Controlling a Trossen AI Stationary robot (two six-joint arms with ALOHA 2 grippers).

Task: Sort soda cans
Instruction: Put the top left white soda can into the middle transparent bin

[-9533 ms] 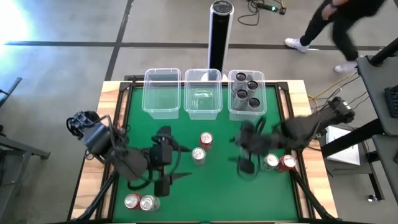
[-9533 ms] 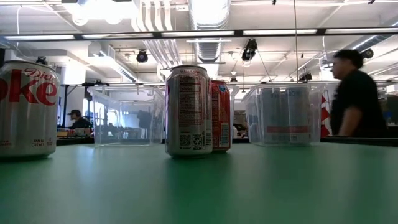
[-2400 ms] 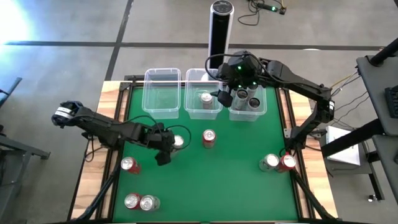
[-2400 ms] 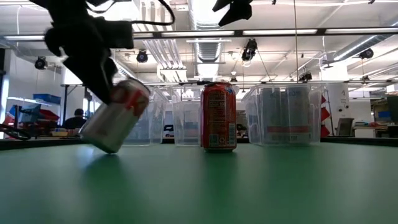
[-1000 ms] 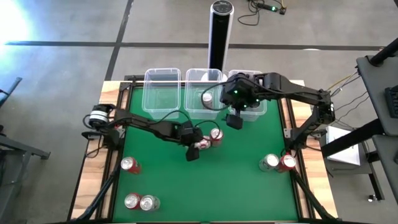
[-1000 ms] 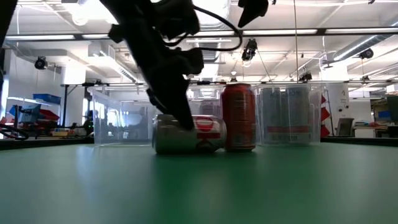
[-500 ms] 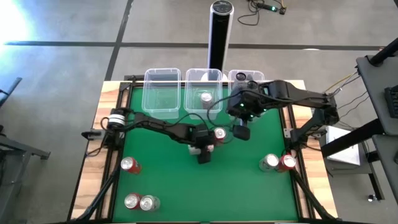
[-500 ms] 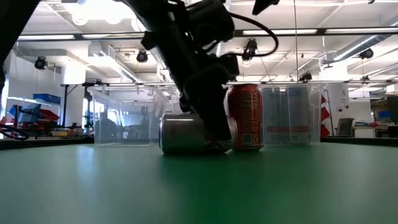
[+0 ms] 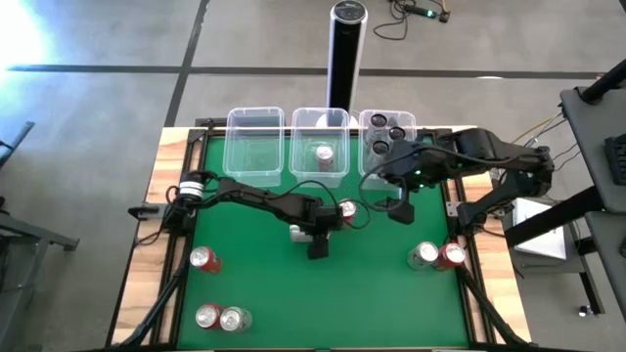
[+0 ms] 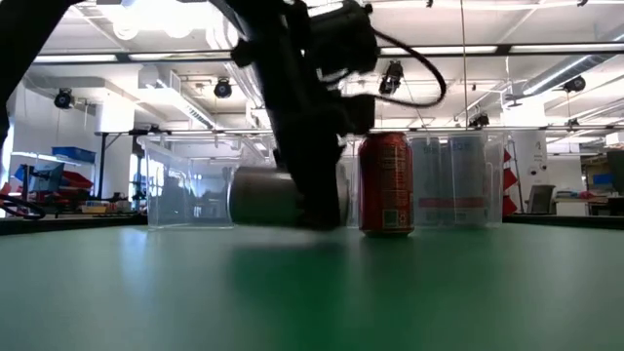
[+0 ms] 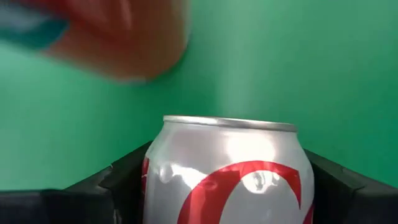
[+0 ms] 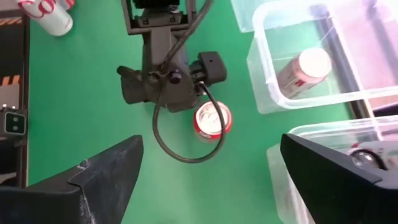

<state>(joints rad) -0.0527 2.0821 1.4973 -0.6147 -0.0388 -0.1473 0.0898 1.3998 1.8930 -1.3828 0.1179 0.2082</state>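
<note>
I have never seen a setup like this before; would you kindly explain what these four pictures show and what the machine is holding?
This is a two-armed robot at a green table, sorting soda cans into three clear tubs.

One picture looks straight down, one looks level across the table top, and two come from cameras on the arms' wrists.

The left gripper is shut on a silver can, held on its side beside an upright red can. The right gripper is open and empty in front of the tubs.

The middle tub holds one can; the right tub holds dark cans. More cans wait near the table's left and right edges.
</note>
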